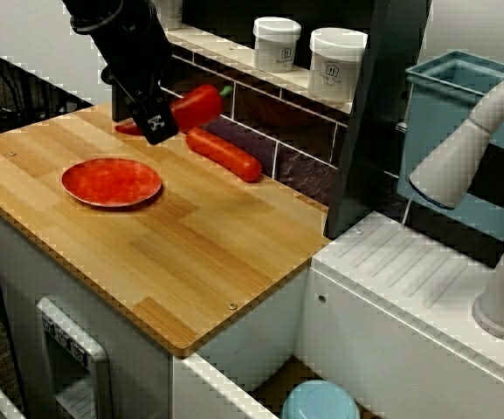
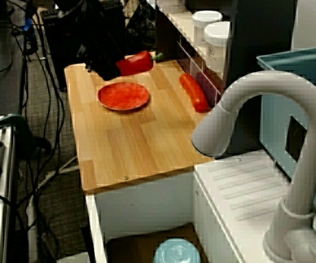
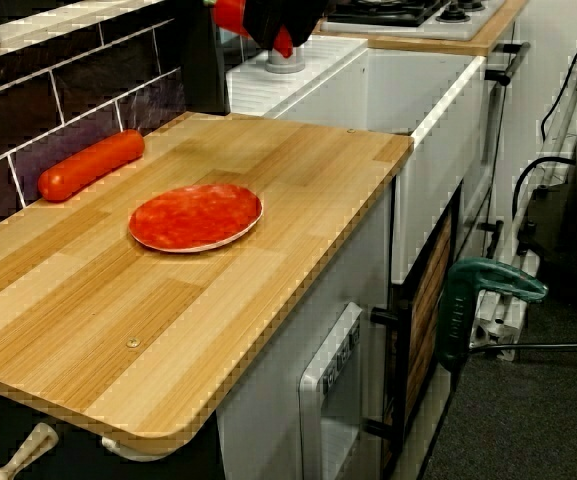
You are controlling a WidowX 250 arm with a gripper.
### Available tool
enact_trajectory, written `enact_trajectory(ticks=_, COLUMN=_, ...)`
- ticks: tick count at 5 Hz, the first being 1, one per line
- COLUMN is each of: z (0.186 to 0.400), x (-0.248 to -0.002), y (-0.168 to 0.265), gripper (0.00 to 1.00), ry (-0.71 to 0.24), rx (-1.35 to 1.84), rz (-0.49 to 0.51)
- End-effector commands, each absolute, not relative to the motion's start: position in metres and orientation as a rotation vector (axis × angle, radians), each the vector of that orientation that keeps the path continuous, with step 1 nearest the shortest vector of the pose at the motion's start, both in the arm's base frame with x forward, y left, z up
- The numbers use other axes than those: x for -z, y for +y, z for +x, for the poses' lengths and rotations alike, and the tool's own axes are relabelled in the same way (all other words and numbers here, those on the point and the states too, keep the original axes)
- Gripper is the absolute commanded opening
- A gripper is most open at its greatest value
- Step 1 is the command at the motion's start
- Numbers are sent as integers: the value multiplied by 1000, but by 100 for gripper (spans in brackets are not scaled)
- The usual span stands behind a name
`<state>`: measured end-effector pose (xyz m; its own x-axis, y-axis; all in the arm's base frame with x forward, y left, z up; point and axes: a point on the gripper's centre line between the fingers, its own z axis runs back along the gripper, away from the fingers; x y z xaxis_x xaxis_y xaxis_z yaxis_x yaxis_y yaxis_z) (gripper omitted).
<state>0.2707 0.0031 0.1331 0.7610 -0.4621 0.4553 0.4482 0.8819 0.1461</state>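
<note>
Entry: red pepper (image 1: 199, 105), pinched in the claw (image 1: 168, 118), raised above the tabletop (image 1: 190, 253) at its far left. Red plate (image 1: 112, 182) lay nearer. Long red sausage (image 1: 224, 154) lay right, beside the tiled wall.

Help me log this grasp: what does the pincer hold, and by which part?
The pincer holds a red pepper by its middle, above the wooden counter.
</note>
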Motion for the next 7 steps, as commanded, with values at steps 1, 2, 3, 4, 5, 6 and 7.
enact_trajectory(ticks=1, z=264, x=-125, y=-1, gripper=0, ry=-513, rx=685, rz=0)
enact_trajectory(ticks=2, z=266, x=-101, y=-2, gripper=0, ry=-465, rx=725, rz=4)
enact_trajectory(ticks=3, z=267, x=-83, y=-1, gripper=0, ry=-452, rx=749, rz=30)
enact_trajectory(ticks=4, z=265, x=-72, y=-2, gripper=0, ry=-453, rx=758, rz=56)
enact_trajectory(ticks=5, z=264, x=-57, y=-5, gripper=0, ry=-425, rx=766, rz=79)
enact_trajectory(ticks=6, z=263, x=-39, y=-10, gripper=0, ry=-391, rx=799, rz=100)
enact_trajectory(ticks=7, z=265, x=-35, y=-9, gripper=0, ry=-375, rx=802, rz=101)
